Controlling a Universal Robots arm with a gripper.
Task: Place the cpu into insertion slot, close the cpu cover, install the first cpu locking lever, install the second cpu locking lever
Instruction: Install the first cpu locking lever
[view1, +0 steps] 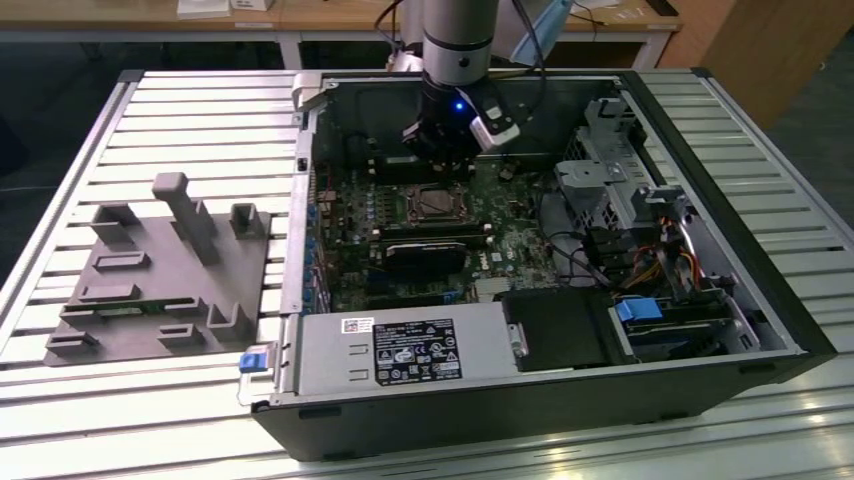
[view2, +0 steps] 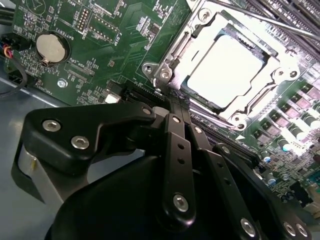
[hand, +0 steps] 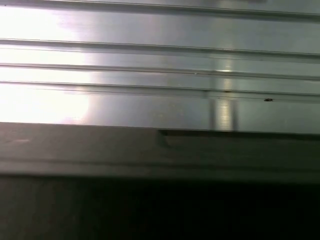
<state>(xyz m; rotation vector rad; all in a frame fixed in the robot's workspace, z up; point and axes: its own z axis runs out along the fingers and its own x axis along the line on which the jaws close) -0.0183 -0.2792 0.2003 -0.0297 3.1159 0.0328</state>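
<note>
A ribbed metal table (view1: 160, 110) carries an open black computer case (view1: 561, 400) lying on its side, and beside it, toward the exterior view's left, a grey moulded fixture tray (view1: 154, 275). Inside the case the green motherboard (view1: 387, 270) faces up, with drive bays and cabling toward the exterior view's right. The arm (view1: 454, 40) comes down from above into the far part of the case, and its gripper (view1: 441, 160) hangs just above the board close to the insertion slot (view1: 437, 204).

In the second wrist view the gripper (view2: 172, 102) has its black fingers (view2: 177, 150) drawn together with no gap visible, gripping nothing, their tips right at the near edge of the socket. The cpu (view2: 227, 70) sits in the insertion slot (view2: 165, 75), bright silver under glare, and the cpu cover (view2: 260, 97) lies down around it as a frame. A coin battery (view2: 52, 47) sits elsewhere on the board.
</note>
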